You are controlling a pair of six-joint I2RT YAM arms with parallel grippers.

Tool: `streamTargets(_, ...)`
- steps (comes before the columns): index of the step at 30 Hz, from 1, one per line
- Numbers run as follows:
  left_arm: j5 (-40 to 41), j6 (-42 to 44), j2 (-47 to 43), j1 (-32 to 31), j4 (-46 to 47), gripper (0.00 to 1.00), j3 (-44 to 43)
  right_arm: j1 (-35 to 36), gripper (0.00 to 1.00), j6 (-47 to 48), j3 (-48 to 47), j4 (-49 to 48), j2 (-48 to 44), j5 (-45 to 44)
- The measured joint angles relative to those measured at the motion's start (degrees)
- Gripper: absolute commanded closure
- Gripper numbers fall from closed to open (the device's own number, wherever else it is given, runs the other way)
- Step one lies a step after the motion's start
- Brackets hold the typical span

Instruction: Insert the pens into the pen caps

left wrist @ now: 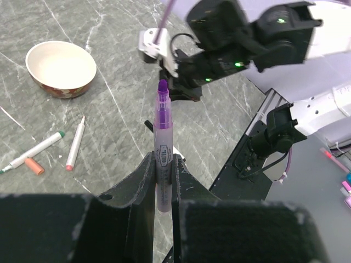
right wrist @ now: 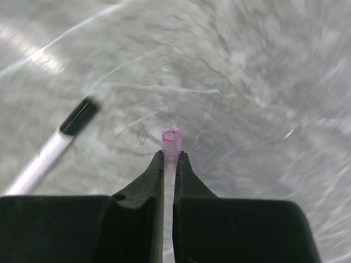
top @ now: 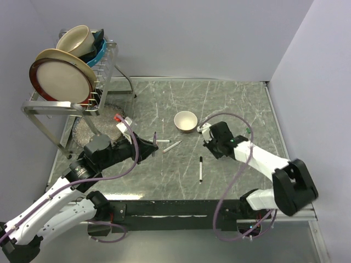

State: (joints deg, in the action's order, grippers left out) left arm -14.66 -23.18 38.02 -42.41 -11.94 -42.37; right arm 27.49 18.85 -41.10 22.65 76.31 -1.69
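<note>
Slim white pen with black end (top: 201,169) lies loose on the grey marbled tabletop (top: 241,104), nearest the arm bases, between both arms and touched by neither. The left pincer (left wrist: 163,163) is clamped on the purple-tipped pen with white-and-purple barrel (left wrist: 162,118), gripped low on the barrel, tip pointing up. The right pincer (right wrist: 171,157) is closed tight on the small pink tube-shaped cap (right wrist: 171,139), hollow mouth just beyond the fingertips. Pincers face each other, apart. Farther out, beside the left pincer: green-tipped white pen (left wrist: 34,152), short orange-red cap (left wrist: 34,166) just beside it, red-tipped white pen (left wrist: 75,144) near. Beyond them is the small cream bowl (top: 186,129). In the far left corner a metal dish rack (top: 52,107) holds plates.
</note>
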Motion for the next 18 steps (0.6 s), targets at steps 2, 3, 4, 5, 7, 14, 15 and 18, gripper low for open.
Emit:
streamTargets(2,-0.02,0.00,0.07,0.00,0.00,0.99,0.00,0.00,1.00,5.31,1.70,-1.29,-2.82,2.43)
streamTargets(3,-0.02,0.00,0.07,0.00,0.00,0.99,0.00,0.00,1.00,8.15,2.49,-2.14,-3.82,3.65)
streamTargets(4,0.00,0.00,0.09,0.00,0.00,0.99,0.00,0.00,1.00,10.62,3.15,-2.95,-4.44,4.68)
streamTargets(5,0.00,0.00,0.11,0.00,0.00,0.99,0.00,0.00,1.00,13.05,3.67,-3.54,-4.61,5.33)
streamTargets(7,0.00,0.00,0.11,0.00,0.00,0.99,0.00,0.00,1.00,16.83,4.46,-4.24,-4.07,6.14)
streamTargets(14,0.00,0.00,0.09,0.00,0.00,0.99,0.00,0.42,0.97,24.96,6.05,-5.07,-0.33,7.80)
streamTargets(15,0.00,0.00,0.09,0.00,0.00,0.99,0.00,0.57,0.95,25.55,6.21,-5.20,-0.33,7.80)
streamTargets(18,0.00,0.00,0.07,0.00,0.00,0.99,0.00,1.97,0.86,27.28,7.02,-6.05,-0.35,7.74)
